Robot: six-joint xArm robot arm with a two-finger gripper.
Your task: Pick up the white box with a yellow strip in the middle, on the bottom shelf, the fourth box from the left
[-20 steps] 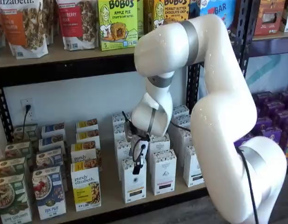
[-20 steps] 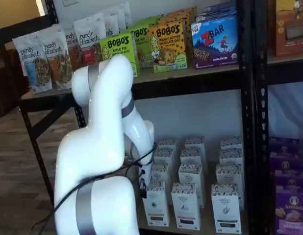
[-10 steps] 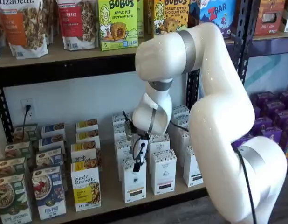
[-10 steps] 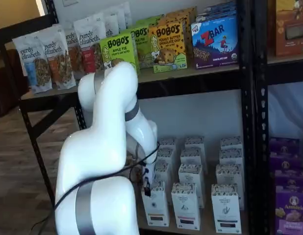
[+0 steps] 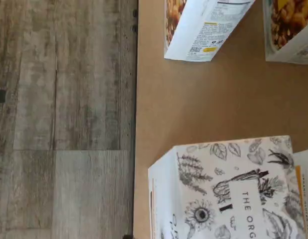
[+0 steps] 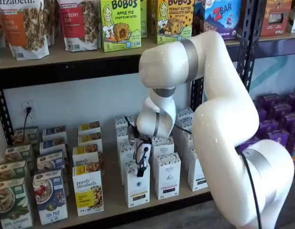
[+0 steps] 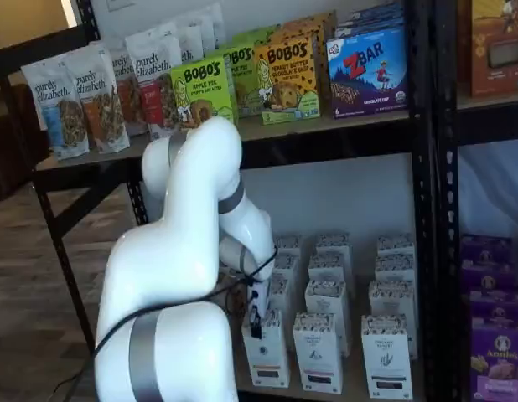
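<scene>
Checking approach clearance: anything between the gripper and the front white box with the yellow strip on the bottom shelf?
Nothing visible. In a shelf view the black-fingered gripper hangs right over the top of the front white cardboard box, with no other box between them. The neighbouring white boxes stand beside it, apart.

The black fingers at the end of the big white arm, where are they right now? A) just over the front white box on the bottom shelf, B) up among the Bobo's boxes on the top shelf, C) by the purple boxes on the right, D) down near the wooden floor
A: in both shelf views the gripper hangs right at the top of the front white box on the bottom shelf.
</scene>
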